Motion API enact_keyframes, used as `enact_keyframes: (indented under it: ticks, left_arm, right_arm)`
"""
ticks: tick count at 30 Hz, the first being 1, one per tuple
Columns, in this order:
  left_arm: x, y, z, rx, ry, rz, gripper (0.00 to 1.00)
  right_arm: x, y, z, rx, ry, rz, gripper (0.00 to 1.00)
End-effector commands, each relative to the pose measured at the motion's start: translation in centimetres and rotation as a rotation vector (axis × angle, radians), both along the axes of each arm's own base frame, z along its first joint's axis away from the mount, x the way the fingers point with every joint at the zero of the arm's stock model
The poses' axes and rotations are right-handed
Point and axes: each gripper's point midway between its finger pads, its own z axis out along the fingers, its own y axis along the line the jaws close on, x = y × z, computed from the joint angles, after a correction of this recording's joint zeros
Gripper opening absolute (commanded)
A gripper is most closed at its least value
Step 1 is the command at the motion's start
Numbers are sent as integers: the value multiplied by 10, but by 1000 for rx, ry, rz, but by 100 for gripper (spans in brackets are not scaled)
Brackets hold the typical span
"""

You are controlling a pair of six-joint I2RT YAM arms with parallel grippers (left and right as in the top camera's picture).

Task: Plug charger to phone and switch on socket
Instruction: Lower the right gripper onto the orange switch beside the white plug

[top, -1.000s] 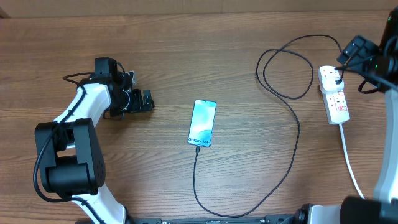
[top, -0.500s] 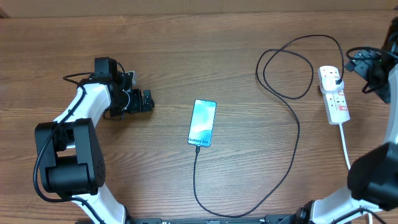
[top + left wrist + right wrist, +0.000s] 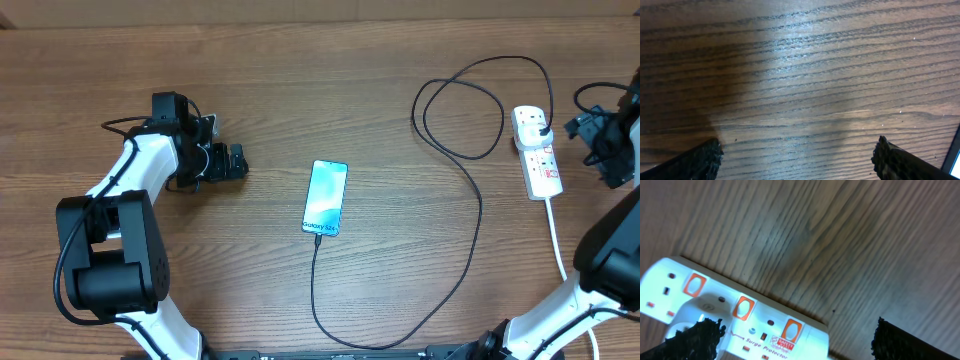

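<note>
The phone [image 3: 325, 197] lies face up at mid-table, its screen lit light blue. The charger [image 3: 478, 215], a thin black cable, meets the phone's near short edge, loops right and up, and ends in a plug head [image 3: 541, 123] seated in the far end of the white socket [image 3: 540, 160]. Beside the socket's right side, my right gripper [image 3: 594, 136] hangs open and touches nothing. In the right wrist view the socket [image 3: 765, 325] with its orange-red switches [image 3: 742, 307] lies at the lower left, reaching past the left fingertip. My left gripper [image 3: 237, 162] rests open on bare wood, left of the phone.
The socket's white lead [image 3: 562, 260] runs toward the near right table edge. The left wrist view shows wood grain between my open left gripper [image 3: 797, 159] fingertips, and a corner of the phone [image 3: 955, 161] at its right edge.
My right arm has swung from above the socket's far end down to its right side. The left arm, phone and cable have not moved.
</note>
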Motion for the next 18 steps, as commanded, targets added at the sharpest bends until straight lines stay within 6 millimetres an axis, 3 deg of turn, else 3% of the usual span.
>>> enact_keyframes:
  ticks: [1,8,18]
  left_arm:
    - [2,1,4,12,-11,6,100]
    - [2,1,4,12,-11,6,99]
    - [2,2,4,12,-11,7,100]
  right_arm:
    - [1,3,-16,33,15,-7,100]
    - [1,5,-44,67,62,-6,100]
    - [5,12,-51,109,44,6,100]
